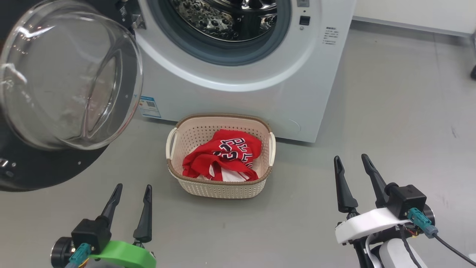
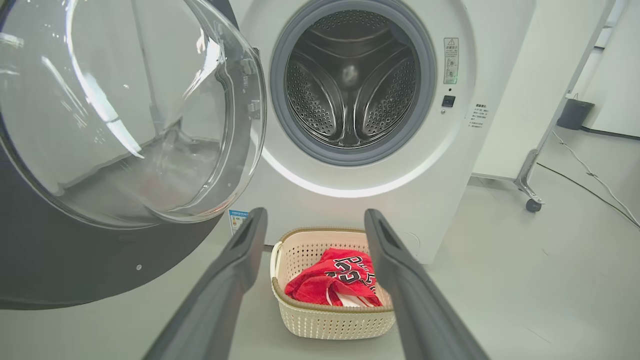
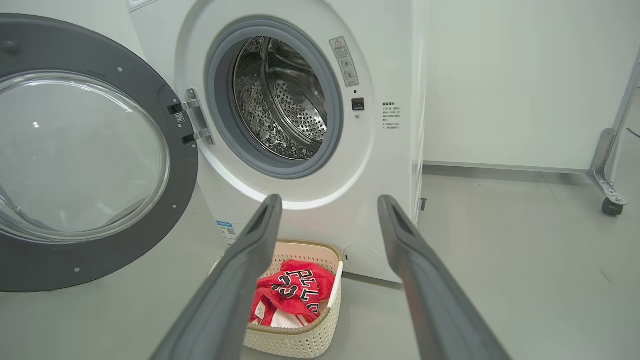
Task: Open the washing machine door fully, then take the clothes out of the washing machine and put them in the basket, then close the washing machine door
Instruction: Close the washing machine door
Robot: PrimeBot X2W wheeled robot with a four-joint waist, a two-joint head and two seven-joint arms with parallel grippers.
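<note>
Grey floor (image 1: 390,111); basket (image 1: 219,190) of clothes (image 1: 223,154) before washing machine (image 1: 260,96), top cropped. Wide, empty: left pincer (image 1: 134,186), right pincer (image 1: 350,157).

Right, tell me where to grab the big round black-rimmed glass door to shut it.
Probably its black rim, at the free edge opposite the hinges, coming from the left with the left gripper: it stands swung wide, and the glass bowl is smooth, bulging.

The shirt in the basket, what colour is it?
The shirt is red with dark, white-edged letters; clearest in head view.
</note>
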